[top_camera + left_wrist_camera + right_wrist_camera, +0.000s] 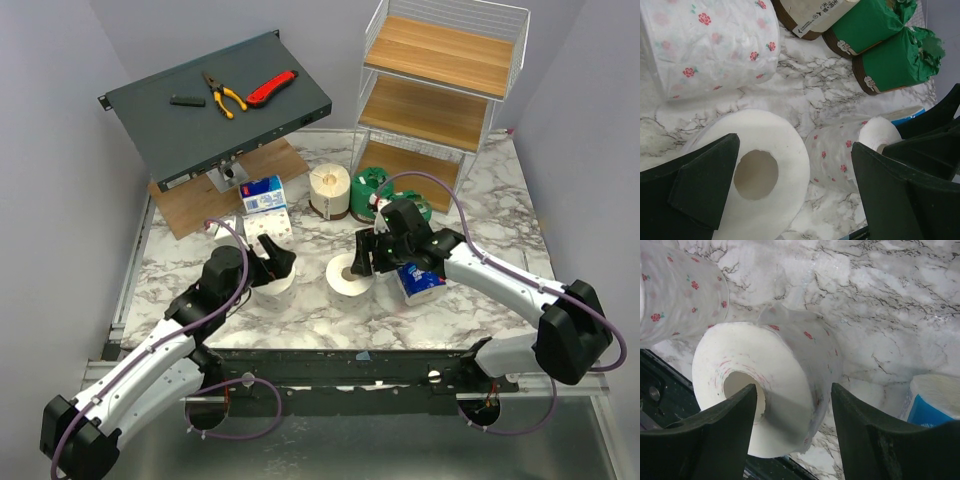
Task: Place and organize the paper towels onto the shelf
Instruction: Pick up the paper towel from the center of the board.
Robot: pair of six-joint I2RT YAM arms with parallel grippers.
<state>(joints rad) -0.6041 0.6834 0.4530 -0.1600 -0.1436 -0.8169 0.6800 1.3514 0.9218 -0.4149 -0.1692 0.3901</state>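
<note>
Centre printed roll (349, 274) on end; core axis vertical

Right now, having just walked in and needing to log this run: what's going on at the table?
Two robot arms are working among paper rolls on the marble table. The left gripper is open, its fingers either side of a white roll standing on end. The right gripper is open around a pink-print roll standing on end. The shelf holds nothing yet; the cream roll and green-wrapped rolls sit on the table.
</note>
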